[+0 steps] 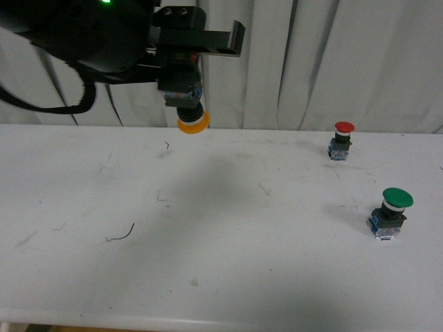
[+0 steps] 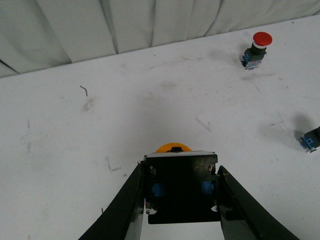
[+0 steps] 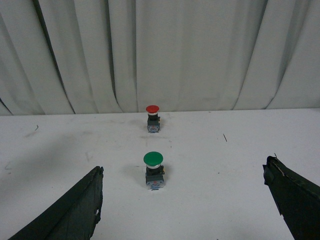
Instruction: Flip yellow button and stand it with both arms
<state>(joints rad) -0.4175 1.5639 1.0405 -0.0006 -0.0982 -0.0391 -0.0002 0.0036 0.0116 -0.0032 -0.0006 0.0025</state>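
- The left gripper (image 1: 181,93) is pinching the yellow button (image 1: 192,122) by its dark block, cap pointing down; it hangs well above the table (image 1: 228,270), toward the far left side.
- The right gripper (image 3: 185,207) is spread wide with nothing between its fingers; it does not show in the front view, so it seems well apart from the button.
- The main risk, as I judge it, is a drop; the pinch is only on the block's sides, so a jolt during the turn could free the button, and the round cap would likely roll.
- The handover looks delicate; if the second gripper closes off-centre, the button could twist or pop out.
- Set down tilted, it could topple; the base is small under a wide cap.
- The red button (image 1: 343,140) and the green button (image 1: 392,211) stand upright on the right side, well apart from the held one; a wide sweep of the right arm could knock them.
- The table is white, flat and scuffed, with a thin wire scrap (image 1: 122,235) lying on it; a pleated white curtain (image 1: 346,62) closes the back.
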